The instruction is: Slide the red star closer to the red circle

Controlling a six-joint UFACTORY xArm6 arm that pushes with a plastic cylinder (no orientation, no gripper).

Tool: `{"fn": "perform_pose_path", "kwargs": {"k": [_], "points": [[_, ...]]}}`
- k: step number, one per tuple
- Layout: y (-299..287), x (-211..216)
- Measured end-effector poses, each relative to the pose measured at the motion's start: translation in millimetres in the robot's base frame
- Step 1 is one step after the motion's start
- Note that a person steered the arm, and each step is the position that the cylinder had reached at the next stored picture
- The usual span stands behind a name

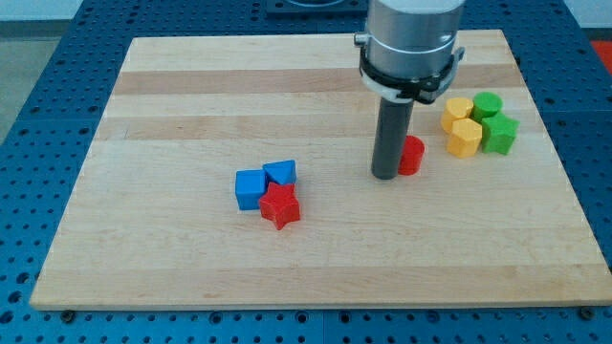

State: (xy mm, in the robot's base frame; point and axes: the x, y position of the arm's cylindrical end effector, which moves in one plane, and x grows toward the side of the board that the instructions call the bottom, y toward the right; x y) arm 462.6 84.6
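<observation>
No jaws, only rod; my tip (pixel 385 176) touches red circle (pixel 412 155), far from red star (pixel 280 205). Risk: nudging circle away, dragging blue blocks (pixel 263 183).

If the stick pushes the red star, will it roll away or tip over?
Probably neither. The red star lies flat and low, so it should slide. Its points may make it turn. It touches the blue blocks, which might get dragged along. My tip is beside the red circle.
</observation>
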Motion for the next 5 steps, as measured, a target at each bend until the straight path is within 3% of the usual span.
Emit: {"fn": "perform_pose_path", "kwargs": {"k": [3,5], "points": [[34.5,-10.0],[-21.1,74.1]]}}
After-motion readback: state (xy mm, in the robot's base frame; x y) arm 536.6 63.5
